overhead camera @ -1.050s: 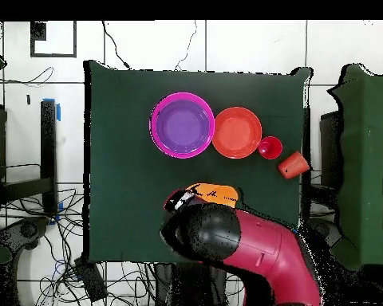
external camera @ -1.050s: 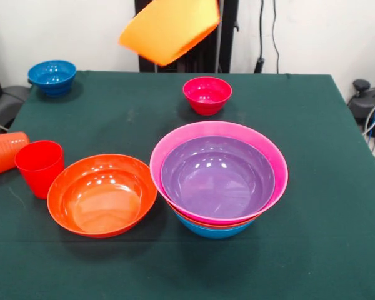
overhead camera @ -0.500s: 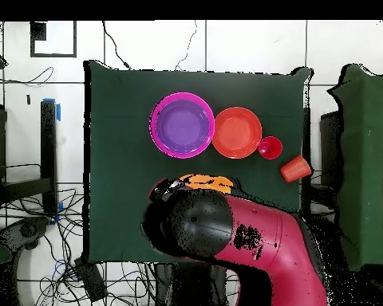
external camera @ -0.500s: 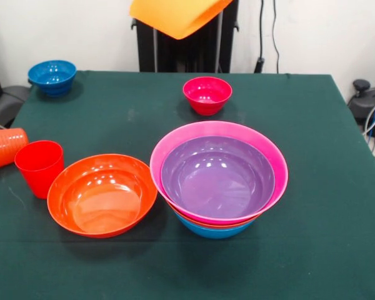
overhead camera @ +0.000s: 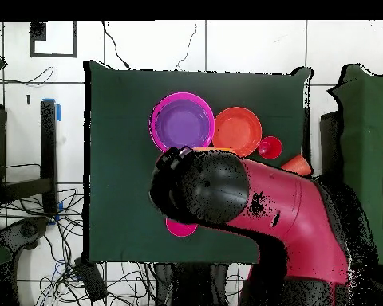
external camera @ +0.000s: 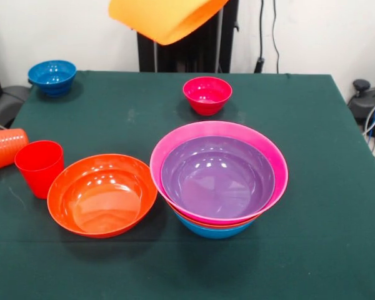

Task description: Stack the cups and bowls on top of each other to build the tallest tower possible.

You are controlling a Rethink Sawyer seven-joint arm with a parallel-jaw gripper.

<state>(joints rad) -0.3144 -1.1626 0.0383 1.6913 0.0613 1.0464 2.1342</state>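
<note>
A large yellow-orange bowl (external camera: 165, 19) hangs tilted in the air above the table's far side, so my gripper is shut on it, though the bowl hides the gripper itself. The tower (external camera: 219, 181) has a purple bowl (external camera: 217, 176) inside a pink bowl (external camera: 175, 144), over a red-orange rim and a blue base (external camera: 214, 230). To the left sit a wide red-orange bowl (external camera: 102, 194), an upright red cup (external camera: 39, 167) and a ribbed orange cup (external camera: 3, 149) on its side. Farther back are a small magenta bowl (external camera: 207, 94) and a small blue bowl (external camera: 52, 76).
In the overhead view the red and black arm (overhead camera: 227, 195) covers the table's middle, reaching the edge of the pink bowl (overhead camera: 181, 123). It partly hides the orange cup (overhead camera: 302, 166). The small magenta bowl (overhead camera: 181, 229) peeks out below it.
The arm has swung with the yellow-orange bowl toward the tower. The bowl has also risen. In the overhead view the small magenta bowl now shows.
</note>
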